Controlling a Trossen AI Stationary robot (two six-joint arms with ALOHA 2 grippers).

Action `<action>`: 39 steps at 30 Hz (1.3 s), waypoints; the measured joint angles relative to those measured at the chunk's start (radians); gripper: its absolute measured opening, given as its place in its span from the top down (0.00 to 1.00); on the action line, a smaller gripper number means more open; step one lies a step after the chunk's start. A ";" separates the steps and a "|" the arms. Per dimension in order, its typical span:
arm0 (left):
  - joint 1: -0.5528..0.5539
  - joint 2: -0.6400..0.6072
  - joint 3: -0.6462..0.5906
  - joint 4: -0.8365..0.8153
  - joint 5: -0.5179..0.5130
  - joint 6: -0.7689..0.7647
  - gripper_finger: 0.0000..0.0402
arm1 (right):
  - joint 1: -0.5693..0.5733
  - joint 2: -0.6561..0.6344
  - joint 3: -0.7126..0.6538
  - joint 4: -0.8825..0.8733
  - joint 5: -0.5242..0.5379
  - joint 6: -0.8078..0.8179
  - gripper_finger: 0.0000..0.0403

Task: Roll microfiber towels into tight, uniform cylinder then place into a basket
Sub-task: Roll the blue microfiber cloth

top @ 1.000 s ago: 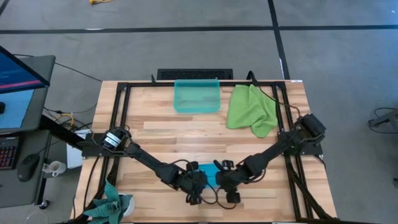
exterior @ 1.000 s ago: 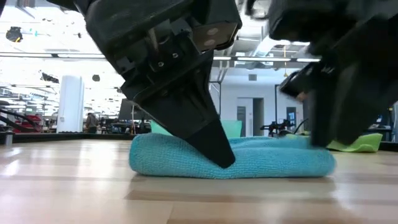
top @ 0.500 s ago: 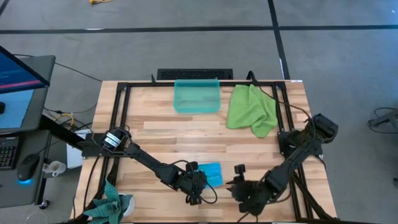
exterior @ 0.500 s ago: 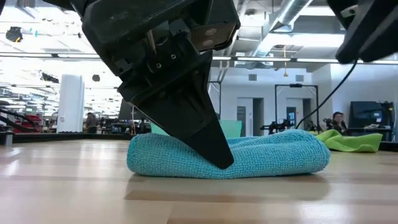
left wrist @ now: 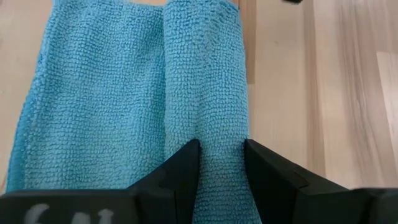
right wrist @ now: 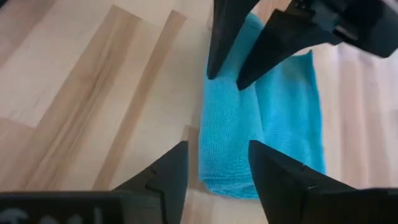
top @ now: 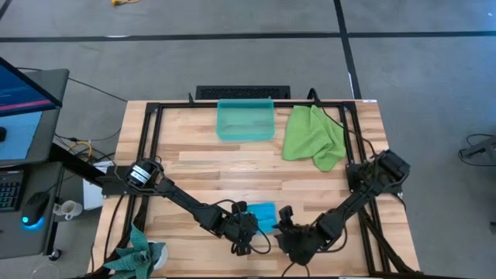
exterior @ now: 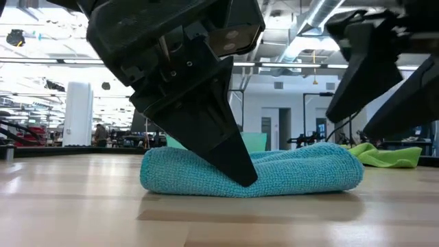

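Observation:
The sky-blue towel (top: 263,215) lies on the table near the front edge. Part of it is flat and its near side is a thick rolled fold (left wrist: 211,74). My left gripper (left wrist: 221,146) is shut on that fold and also shows in the low view (exterior: 241,175). My right gripper (right wrist: 217,158) is open and empty just right of the towel (right wrist: 273,124), above the table (exterior: 374,75). The lime-green towel (top: 314,136) lies crumpled at the back right. The teal basket (top: 246,120) stands empty at the back middle. My left gripper pinches the blue towel's rolled fold (left wrist: 217,124) between its two fingers, near the fold's left end. The fingers (exterior: 233,154) slant down from above and from the left, one on either side of the fold. The towel lies on the table.
A black frame (top: 151,155) runs around the tabletop. A teal cloth and a white object (top: 143,252) lie at the near left corner. Bare wood lies between the blue towel and the basket.
My right gripper has left the blue towel's right end, risen, swung toward the near right corner, then come back toward the towel. The towel's right end has sprung up a little. My left gripper keeps its hold.

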 joint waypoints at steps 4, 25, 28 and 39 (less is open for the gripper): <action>0.000 0.000 0.000 0.000 -0.005 0.000 0.69 | -0.035 0.028 0.001 0.018 -0.039 0.000 0.49; -0.014 0.004 0.035 -0.042 -0.035 0.080 0.69 | -0.163 0.089 0.006 -0.036 -0.298 0.207 0.71; -0.029 0.005 0.067 -0.116 -0.087 0.099 0.69 | -0.178 0.089 0.007 -0.029 -0.336 0.220 0.82; -0.135 0.004 0.206 -0.437 -0.267 0.132 0.69 | -0.188 0.085 0.005 -0.023 -0.369 0.221 0.89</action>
